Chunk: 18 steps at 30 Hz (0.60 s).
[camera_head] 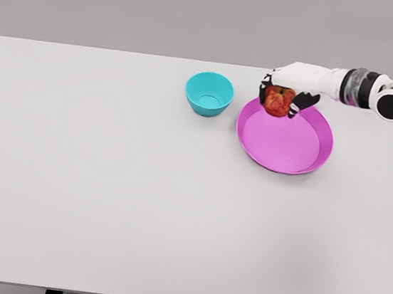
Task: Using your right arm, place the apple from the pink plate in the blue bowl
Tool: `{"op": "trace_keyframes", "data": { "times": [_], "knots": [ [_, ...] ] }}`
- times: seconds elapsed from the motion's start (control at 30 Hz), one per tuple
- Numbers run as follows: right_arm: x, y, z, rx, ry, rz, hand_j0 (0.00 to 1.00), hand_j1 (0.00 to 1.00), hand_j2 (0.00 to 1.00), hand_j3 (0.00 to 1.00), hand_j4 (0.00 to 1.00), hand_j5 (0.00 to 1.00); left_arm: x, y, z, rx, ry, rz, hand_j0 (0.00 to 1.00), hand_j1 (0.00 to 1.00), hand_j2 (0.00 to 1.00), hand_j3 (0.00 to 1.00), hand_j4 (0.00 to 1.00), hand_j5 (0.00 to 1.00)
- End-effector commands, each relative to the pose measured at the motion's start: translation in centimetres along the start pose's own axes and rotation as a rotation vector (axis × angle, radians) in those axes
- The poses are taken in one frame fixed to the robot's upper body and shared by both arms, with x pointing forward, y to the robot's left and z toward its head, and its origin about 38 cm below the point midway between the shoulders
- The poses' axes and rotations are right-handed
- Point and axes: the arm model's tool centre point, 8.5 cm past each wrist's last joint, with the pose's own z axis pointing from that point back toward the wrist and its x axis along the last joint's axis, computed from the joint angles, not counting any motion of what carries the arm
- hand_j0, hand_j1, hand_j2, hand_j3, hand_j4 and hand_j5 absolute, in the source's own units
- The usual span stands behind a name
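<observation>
- Apple (279,101): red w/ yellow patch, in my right hand, over the far-left rim of the pink plate; I can't tell whether it's lifted clear or touching.
- Right hand (286,93): fingers curled round the apple from above and both sides, dark fingertips (304,103) pressed to its skin; arm enters from the right edge.
- Pink plate (289,148): round, shallow, right of centre.
- Blue bowl (209,94): just left of plate, apart from it, upright.
- Table (105,193): white, flat; grey wall behind.
</observation>
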Motion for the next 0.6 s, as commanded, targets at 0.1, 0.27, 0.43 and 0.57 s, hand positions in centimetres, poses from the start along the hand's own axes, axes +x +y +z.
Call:
{"op": "trace_keyframes", "data": {
  "times": [0.1,0.27,0.43,0.57],
  "knots": [
    [0.7,-0.8,-0.9,-0.015,-0.013,0.005,0.48,0.48,0.48,0.48,0.48,0.48,0.0,0.0,0.0,0.0,0.0,0.0,1.0,1.0,1.0,1.0,1.0,1.0],
    [1.9,-1.8,-2.2,-0.024,-0.028,0.02,0.48,0.48,0.48,0.48,0.48,0.48,0.0,0.0,0.0,0.0,0.0,0.0,1.0,1.0,1.0,1.0,1.0,1.0],
    [2.8,-2.9,-3.3,-0.035,-0.024,0.039,0.48,0.48,0.48,0.48,0.48,0.48,0.0,0.0,0.0,0.0,0.0,0.0,1.0,1.0,1.0,1.0,1.0,1.0],
    [3.4,-3.7,-4.4,-0.034,-0.025,0.048,0.48,0.48,0.48,0.48,0.48,0.48,0.0,0.0,0.0,0.0,0.0,0.0,1.0,1.0,1.0,1.0,1.0,1.0]
  ]
}}
